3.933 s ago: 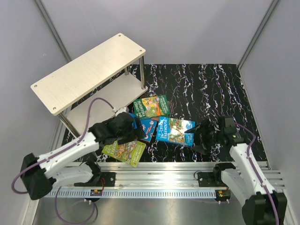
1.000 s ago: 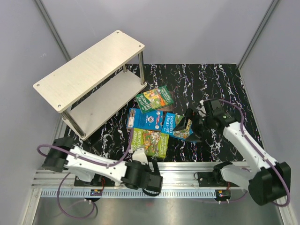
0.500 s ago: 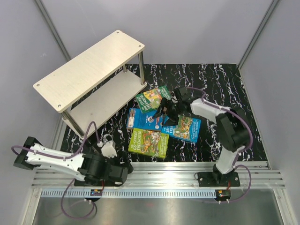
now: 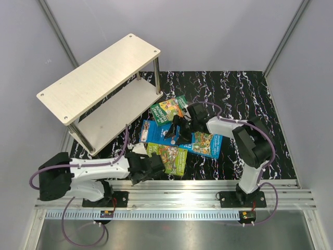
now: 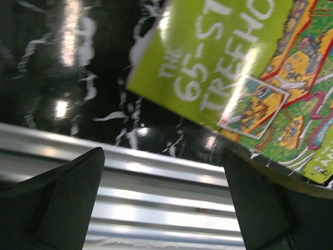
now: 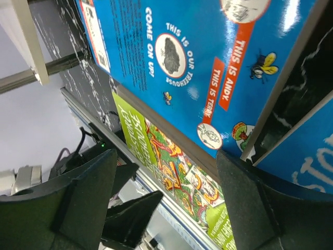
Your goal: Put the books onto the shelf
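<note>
My left hand is spread wide with nothing between its fingers. It sits low at the near-left corner of the lime-green book, close to the metal rail along the near edge of the surface. My right hand is open too, fingers apart above the blue book, gripping nothing. The four books I can see lie flat on the surface, clustered just right of the shelf.

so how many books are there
4: green book nearest the shelf, blue book beside it, blue-green book at right, lime book at the near edge; others possibly hidden.
</note>
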